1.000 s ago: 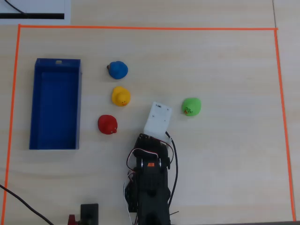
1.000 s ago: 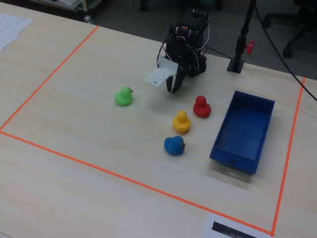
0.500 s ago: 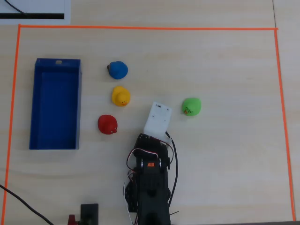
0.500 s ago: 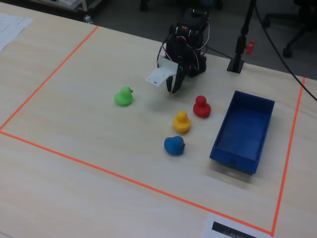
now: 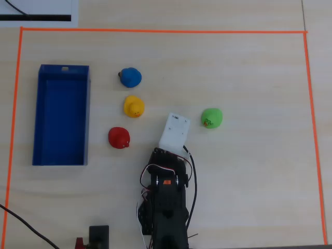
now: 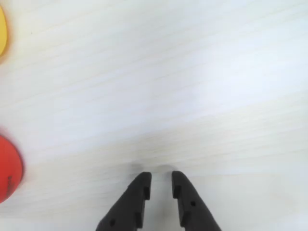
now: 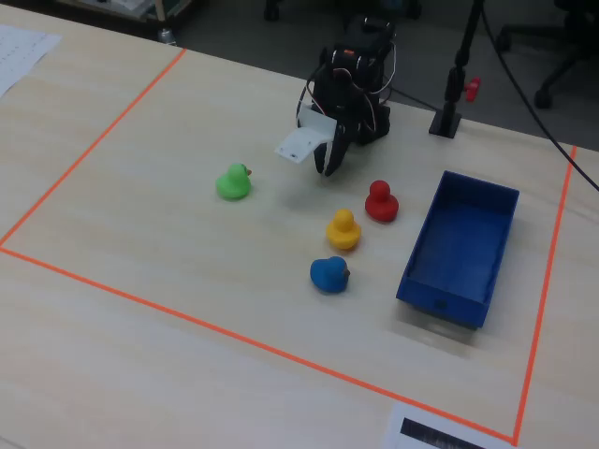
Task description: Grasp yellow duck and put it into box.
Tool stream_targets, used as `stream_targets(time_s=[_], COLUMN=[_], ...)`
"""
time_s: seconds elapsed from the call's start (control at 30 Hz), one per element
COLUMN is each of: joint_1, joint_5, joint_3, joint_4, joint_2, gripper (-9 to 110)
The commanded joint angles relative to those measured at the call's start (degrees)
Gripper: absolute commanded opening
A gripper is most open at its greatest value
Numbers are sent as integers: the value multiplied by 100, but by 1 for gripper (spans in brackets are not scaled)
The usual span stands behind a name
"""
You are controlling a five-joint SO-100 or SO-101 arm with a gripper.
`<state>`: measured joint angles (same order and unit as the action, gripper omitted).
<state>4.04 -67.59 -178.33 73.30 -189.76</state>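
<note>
The yellow duck [image 5: 134,106] stands on the light wood table between a blue and a red duck, right of the box in the overhead view; it also shows in the fixed view [image 7: 343,229] and as a yellow sliver at the left edge of the wrist view [image 6: 1,33]. The dark blue box [image 5: 61,119] lies empty at the left in the overhead view, at the right in the fixed view [image 7: 459,245]. My gripper [image 6: 161,185] points down at bare table, jaws a narrow gap apart and empty. In the fixed view the gripper [image 7: 328,168] hangs behind the ducks, apart from them.
A red duck [image 5: 119,138] is nearest the gripper, at the wrist view's left edge [image 6: 7,173]. A blue duck [image 5: 130,77] and a green duck [image 5: 211,118] stand nearby. The white wrist mount [image 5: 175,130] hides the fingers from above. Orange tape [image 5: 155,31] frames the work area.
</note>
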Motion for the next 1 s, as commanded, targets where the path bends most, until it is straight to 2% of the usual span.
stream_targets(time_s=[0.0,0.8,0.87,0.97], joint_1=[26,0,0,0], joint_5=[18,-9,-9,-18], joint_3=[9,9,9,9], joint_4=[132,132,132,132], joint_2=[9,9,9,9], gripper=[3,3,6,3])
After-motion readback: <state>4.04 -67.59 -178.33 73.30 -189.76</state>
